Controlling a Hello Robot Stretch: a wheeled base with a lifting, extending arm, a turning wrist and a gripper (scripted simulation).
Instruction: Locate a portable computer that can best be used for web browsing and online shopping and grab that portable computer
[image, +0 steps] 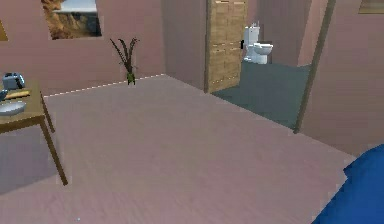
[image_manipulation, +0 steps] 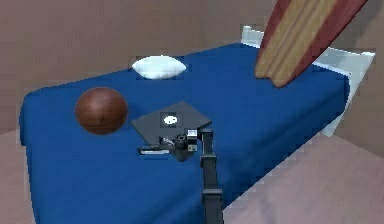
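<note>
A flat dark grey slab, shaped like a closed laptop (image_manipulation: 160, 116), lies on the blue bed (image_manipulation: 80, 165) near its middle. My arm rises from the arm side view's bottom edge to that slab. The gripper (image_manipulation: 148, 151) sits at the slab's near edge with its fingers pointing left. The slab rests on the bedcover at the gripper's far end, so I cannot tell whether the gripper holds anything.
On the bed, a brown ball (image_manipulation: 99, 110) lies left of the slab and a white pillow (image_manipulation: 159, 67) behind it. A long wooden board (image_manipulation: 300, 40) crosses the top right. The forward view has open floor, a table (image: 30, 112), a plant (image: 127, 60) and a doorway to a toilet (image: 258, 47).
</note>
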